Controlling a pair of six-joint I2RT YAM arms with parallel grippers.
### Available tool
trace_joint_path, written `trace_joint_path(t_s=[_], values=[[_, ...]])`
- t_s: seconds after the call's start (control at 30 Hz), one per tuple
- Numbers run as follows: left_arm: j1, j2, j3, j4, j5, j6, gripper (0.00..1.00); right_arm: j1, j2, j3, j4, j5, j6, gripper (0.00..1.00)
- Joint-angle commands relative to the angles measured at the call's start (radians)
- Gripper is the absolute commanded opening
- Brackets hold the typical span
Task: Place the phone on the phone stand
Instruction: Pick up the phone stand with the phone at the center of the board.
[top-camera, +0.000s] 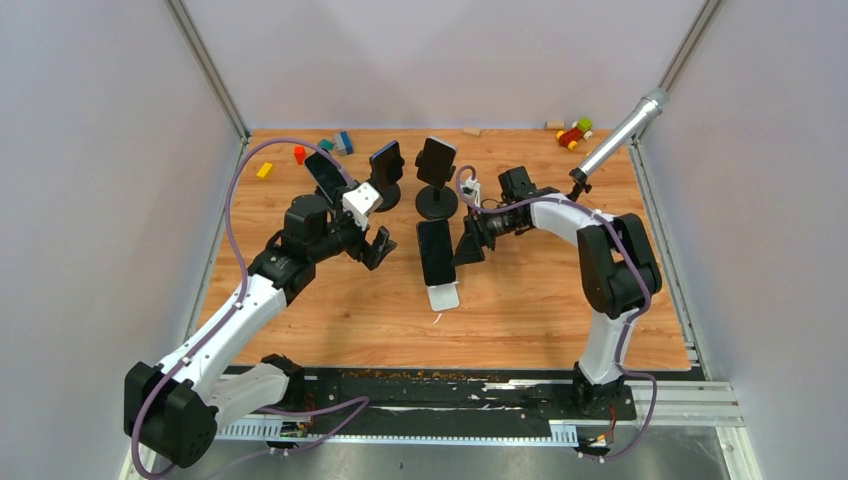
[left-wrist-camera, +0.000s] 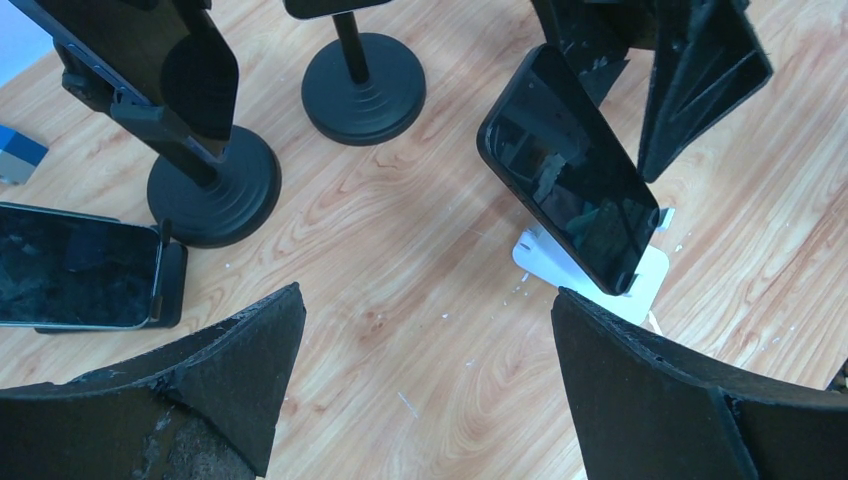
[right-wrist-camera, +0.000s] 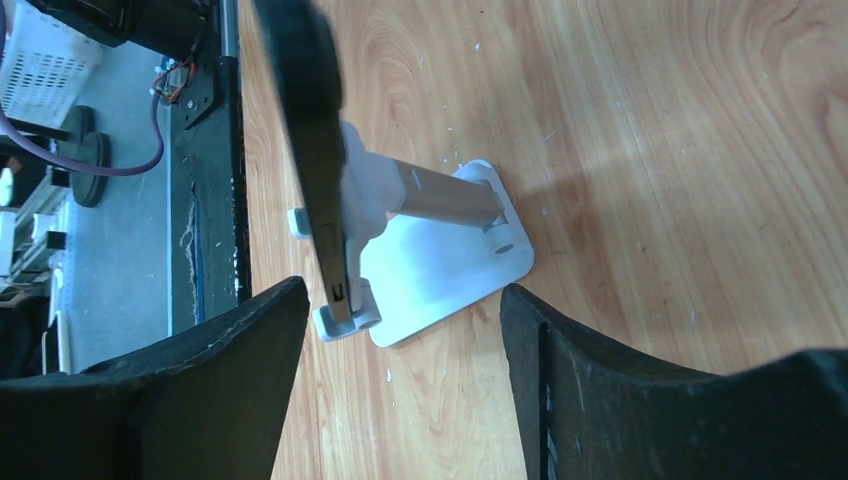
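Left hand (left-wrist-camera: 428, 300) hangs a little to the left of the phone (top-camera: 436, 250) with its fingers spread wide and nothing between them. The right hand (right-wrist-camera: 400, 300) sits just to the phone's right, its fingers apart too and gripping nothing. From above it merges into one dark mass near the phone's edge, so I cannot tell whether it touches. Pale panels wall the wooden tabletop (top-camera: 540, 300) on three sides, and bare wood lies open between the arm bases and the phone and across the right front. A silver tube (top-camera: 620, 135) slants in over the far right corner, its upper end in view against the wall. The phone leans back on the white phone stand (top-camera: 444, 296) near the middle of the tabletop, its lower edge in the stand's lip. The right wrist view shows it only edge-on, with its top out of frame. Just behind, a black round-based stand (left-wrist-camera: 363, 88) and a second black stand (left-wrist-camera: 215, 190) each carry a dark phone and stand close together, leaving little room. A third phone (top-camera: 323, 172) further left is partly hidden by the left arm. Every screen is dark and shows only reflections. Along the far edge lie small toy blocks (top-camera: 264, 170) and a toy car (top-camera: 575, 133), too small to make out in detail.
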Motion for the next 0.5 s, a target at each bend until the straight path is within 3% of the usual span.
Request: trace_joint_path(t_s=[0.0, 0.47], values=[[0.004, -0.010, 0.000, 0.026, 0.019, 0.015, 1.00, 0.007, 0.054, 0.062, 0.040, -0.126, 0.021, 0.69], [0.004, -0.007, -0.005, 0.030, 0.012, 0.021, 1.00, 0.032, 0.104, 0.096, 0.025, -0.221, 0.030, 0.58]])
